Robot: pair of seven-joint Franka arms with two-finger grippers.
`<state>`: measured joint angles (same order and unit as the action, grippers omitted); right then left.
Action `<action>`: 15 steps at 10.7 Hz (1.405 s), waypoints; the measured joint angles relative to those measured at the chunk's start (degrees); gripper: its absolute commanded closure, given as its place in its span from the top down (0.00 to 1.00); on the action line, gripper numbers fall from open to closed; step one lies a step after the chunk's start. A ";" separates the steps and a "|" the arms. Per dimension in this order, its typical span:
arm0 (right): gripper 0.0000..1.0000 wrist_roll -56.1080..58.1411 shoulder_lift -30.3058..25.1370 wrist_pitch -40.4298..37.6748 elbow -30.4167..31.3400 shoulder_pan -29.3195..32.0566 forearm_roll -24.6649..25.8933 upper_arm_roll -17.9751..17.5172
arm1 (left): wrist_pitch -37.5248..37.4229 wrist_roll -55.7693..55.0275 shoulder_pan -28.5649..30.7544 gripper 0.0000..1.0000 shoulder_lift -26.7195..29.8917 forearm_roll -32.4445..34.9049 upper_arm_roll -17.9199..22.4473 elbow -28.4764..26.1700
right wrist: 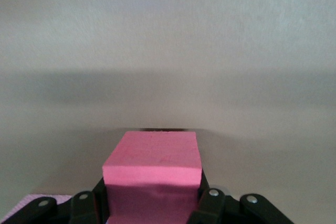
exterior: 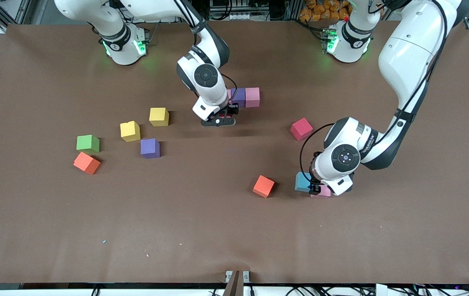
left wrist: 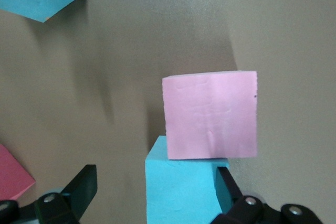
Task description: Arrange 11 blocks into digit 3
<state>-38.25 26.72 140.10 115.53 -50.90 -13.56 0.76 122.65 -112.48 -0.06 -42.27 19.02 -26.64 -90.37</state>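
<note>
So far only the start of the digit 3 (exterior: 246,97) is laid: a purple block (exterior: 238,97) and two pink blocks (exterior: 253,97) sit touching in a short row near the middle of the tabletop (exterior: 234,230), toward the robots' bases. The right tool (exterior: 219,120) stands just beside that row, clamped on a crimson block (right wrist: 153,169), which looks like the next piece for the figure. The left tool (exterior: 316,190), fingers spread wide, is low over a sky-blue block (left wrist: 181,187) and a third pink block (left wrist: 210,114) that touch each other at the left arm's end; one finger (left wrist: 227,190) lies against the blue one, and nothing is gripped. Loose and well apart are another crimson block (exterior: 301,128), an orange block (exterior: 263,186), a second orange-red block (exterior: 87,163), two yellow blocks (exterior: 159,116), a purple one (exterior: 150,148) and a green cube (exterior: 88,143). Most of the figure is yet to be built, I judge
</note>
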 measured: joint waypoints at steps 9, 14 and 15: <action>0.00 -1.98 -0.15 5.04 3.36 -0.91 -0.04 -0.12 | 5.68 0.19 -0.22 1.00 -2.05 1.92 0.00 0.14; 0.00 -2.31 -0.26 4.58 3.42 -1.57 -0.04 -0.11 | 6.81 0.20 -0.21 0.47 -3.64 4.21 0.01 0.21; 0.00 -2.30 -0.30 4.35 3.42 -1.57 -0.04 -0.11 | 6.89 0.20 -0.21 0.26 -3.80 4.43 0.01 0.21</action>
<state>-40.55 26.42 144.46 118.95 -52.46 -13.60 0.65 129.54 -112.28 -0.27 -46.07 23.45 -26.63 -90.16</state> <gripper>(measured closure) 0.396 0.211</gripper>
